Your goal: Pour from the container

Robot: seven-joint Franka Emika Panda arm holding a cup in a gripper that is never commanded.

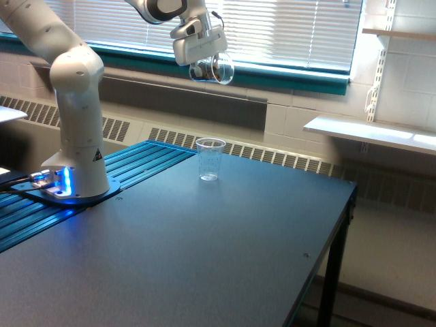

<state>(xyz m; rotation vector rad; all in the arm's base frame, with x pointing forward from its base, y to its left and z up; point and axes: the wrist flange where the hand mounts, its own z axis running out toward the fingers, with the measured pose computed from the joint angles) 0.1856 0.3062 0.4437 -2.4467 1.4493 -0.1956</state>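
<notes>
Gripper (206, 68) clamped on container (216, 69), tilted, high above plastic cup (210, 159) on table (204, 252)

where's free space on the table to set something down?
Most of the dark table is bare: everything nearer the camera than the plastic cup, and toward the exterior view's right edge. Crowded only by the robot base at the left.

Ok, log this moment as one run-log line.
arm: raised above table | gripper: shut on glass, brown bits inside, tipped sideways | plastic cup: upright on table, below the glass | pour: none visible
</notes>
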